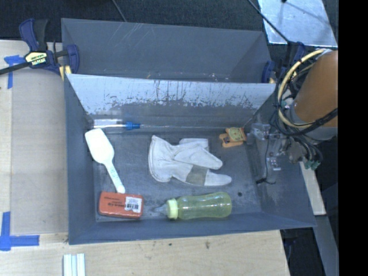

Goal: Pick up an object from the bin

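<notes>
My gripper (270,157) hangs over the bin's right slope, holding nothing that I can see. A small tan and orange toy (233,137) lies just to its left, near the back right of the floor. A crumpled white glove (184,161) rests in the middle of the bin. A pale green bottle (201,206) lies on its side along the front wall, below and left of the gripper.
A white spatula (103,154) lies at the left, and an orange-red block with a barcode label (119,204) at the front left. A clear pen with a blue cap (118,125) rests along the back wall. The arm, with its orange cover and cables, comes in from the right.
</notes>
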You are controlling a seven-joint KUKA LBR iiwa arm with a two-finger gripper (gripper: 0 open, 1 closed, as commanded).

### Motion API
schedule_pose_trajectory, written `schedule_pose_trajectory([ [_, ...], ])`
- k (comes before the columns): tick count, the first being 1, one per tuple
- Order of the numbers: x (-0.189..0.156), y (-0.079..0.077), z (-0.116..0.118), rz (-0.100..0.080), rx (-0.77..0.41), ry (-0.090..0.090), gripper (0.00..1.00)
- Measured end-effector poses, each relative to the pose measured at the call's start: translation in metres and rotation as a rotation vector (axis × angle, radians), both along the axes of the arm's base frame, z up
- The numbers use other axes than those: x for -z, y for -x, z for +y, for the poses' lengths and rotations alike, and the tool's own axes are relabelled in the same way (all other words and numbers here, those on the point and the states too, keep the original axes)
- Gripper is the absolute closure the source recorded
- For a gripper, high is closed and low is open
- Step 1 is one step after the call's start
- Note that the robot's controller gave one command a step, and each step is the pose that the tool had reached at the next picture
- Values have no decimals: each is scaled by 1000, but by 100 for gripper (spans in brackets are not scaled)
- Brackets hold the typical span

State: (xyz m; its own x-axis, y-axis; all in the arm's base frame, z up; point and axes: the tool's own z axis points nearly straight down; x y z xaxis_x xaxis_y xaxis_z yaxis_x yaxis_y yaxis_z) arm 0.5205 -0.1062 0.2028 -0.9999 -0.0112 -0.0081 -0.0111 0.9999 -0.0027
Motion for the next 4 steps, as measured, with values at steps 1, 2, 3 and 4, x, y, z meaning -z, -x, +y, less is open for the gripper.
schedule_pose_trajectory([
  [1,13,4,33,13,58,-4,0],
  [2,5,2,38,9,71,-4,0],
  [3,64,-17,56,-3,62,-2,0],
  [4,94,-13,93,8,110,-2,0],
])
